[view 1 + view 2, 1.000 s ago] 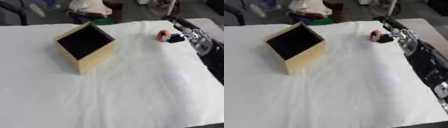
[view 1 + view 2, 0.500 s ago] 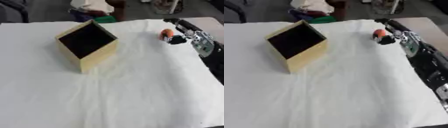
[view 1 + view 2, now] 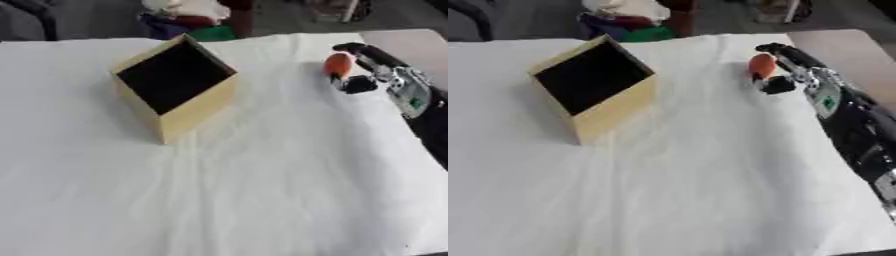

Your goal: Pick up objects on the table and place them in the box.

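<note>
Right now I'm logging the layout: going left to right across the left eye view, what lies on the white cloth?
Wooden box → orange object → right hand, open beside that object.

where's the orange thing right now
The orange object sits at the far right of the white-covered table, beside the open fingers of the right hand, well right of the open box.

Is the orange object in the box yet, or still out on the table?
Out. The orange object sits at the right hand, fingers open beside it, well apart from the box, whose dark inside shows nothing.
</note>
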Tool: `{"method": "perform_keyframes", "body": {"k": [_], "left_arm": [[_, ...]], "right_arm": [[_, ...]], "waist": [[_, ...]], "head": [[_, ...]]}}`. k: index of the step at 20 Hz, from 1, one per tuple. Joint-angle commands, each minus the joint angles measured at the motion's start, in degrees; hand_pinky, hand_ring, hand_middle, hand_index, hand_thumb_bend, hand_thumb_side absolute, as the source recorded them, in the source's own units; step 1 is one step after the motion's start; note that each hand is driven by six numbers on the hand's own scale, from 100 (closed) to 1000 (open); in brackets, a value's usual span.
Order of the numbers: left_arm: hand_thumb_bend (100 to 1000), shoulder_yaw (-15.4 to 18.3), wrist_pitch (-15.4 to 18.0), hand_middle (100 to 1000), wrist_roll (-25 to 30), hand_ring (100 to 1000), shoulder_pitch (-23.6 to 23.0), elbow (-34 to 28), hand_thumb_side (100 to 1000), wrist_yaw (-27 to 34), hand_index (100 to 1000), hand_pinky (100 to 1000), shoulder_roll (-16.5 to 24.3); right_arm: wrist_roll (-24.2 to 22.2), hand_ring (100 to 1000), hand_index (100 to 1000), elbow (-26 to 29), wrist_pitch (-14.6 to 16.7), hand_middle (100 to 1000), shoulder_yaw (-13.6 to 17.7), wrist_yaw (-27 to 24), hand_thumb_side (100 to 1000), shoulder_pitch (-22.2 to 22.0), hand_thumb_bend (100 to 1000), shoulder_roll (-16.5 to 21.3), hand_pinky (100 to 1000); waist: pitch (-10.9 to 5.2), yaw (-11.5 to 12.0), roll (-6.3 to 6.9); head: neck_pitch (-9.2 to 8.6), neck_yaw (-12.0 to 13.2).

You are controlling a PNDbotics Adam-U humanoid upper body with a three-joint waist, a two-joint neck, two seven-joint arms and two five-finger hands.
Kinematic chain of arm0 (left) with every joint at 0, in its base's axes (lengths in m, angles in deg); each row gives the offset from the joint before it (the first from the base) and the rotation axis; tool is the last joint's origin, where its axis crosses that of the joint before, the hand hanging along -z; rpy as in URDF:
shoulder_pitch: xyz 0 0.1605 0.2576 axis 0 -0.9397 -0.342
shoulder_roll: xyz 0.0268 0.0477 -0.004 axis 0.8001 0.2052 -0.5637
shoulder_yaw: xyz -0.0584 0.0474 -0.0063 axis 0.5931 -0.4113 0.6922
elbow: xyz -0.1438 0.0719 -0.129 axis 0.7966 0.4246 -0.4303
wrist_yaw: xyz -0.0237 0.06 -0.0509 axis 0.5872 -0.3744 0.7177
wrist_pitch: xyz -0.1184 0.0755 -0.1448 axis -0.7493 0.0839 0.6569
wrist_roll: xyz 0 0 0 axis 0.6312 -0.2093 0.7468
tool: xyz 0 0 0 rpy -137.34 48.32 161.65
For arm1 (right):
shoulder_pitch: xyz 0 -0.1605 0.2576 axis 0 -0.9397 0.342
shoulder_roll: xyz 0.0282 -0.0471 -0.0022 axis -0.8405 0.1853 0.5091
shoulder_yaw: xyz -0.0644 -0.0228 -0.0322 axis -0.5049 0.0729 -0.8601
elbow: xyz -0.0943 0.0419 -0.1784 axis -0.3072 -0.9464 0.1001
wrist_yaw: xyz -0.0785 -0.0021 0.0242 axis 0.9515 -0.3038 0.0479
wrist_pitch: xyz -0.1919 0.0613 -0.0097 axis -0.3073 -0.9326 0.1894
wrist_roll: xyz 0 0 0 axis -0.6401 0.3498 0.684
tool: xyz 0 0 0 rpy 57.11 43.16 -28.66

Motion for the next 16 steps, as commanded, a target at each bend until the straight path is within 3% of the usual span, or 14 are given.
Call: {"method": "perform_keyframes", "body": {"k": [1,10,16], "left_arm": [[100,0.1,0.0,641,-0.2,647,0.8,-0.8,704,-0.3,922,743,0.3],[100,0.1,0.0,641,-0.2,647,0.8,-0.8,705,-0.2,923,743,0.2],[100,0.1,0.0,640,-0.2,644,0.8,-0.8,707,-0.2,923,743,0.1]], "right_arm": [[0.6,1000,963,-0.3,-0.5,926,0.8,0.9,266,0.3,100,3.1,1000],[2.6,1000,911,-1.2,-1.5,909,1.0,2.7,208,-0.3,100,3.1,1000],[5.4,1000,757,-1.3,-2.1,859,1.0,3.9,205,-0.4,100,3.0,1000]], "waist": [[-0.73,0.1,0.00],[-0.45,0.2,0.07],[-0.41,0.3,0.09]], "head": [[-0.67,-0.2],[-0.84,-0.4],[-0.98,-0.5]]}}
